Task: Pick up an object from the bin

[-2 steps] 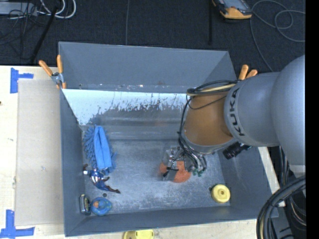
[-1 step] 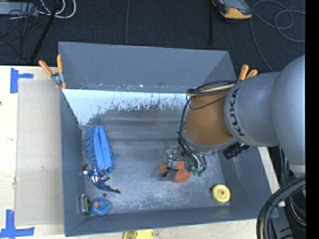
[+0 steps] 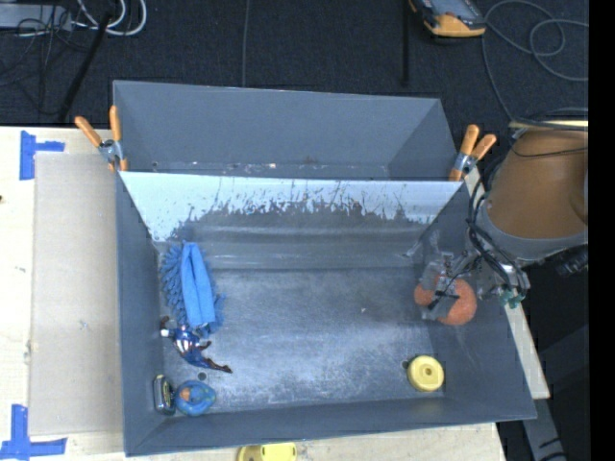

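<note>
lying near orange ball [image 3: 462, 308]: yellow disc [image 3: 426, 374]

The things are carried by a grey metal bin with sloped walls [image 3: 317, 339]. Along its left side a blue fringed cloth [image 3: 192, 291] is laid. Below it, toward the near left corner, a small blue-and-red figure [image 3: 197, 346] and a blue round piece with a metal clip [image 3: 187, 397] are found. At the right, a yellow round disc [image 3: 426, 374] and an orange ball [image 3: 461, 307] are set.

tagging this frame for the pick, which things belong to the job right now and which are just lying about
In the job: gripper; orange round thing under it, by the right wall of the bin.
Lying about: blue fuzzy cloth; small blue-and-red figure; blue-and-yellow thing in the near left corner; yellow ring.
</note>
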Robot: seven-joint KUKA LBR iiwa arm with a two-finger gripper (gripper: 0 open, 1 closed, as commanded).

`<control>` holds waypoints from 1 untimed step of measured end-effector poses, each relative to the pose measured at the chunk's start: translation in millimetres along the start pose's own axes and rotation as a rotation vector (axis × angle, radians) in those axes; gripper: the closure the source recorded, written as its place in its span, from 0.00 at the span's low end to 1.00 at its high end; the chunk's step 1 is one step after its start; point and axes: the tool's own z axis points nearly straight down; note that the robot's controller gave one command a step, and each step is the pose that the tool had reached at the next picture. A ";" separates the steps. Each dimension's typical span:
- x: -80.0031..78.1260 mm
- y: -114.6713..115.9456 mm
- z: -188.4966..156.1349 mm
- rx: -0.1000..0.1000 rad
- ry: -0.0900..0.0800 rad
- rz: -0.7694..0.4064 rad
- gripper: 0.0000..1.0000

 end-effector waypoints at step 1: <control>0.1 0.2 0.1 0.000 0.000 0.000 1.00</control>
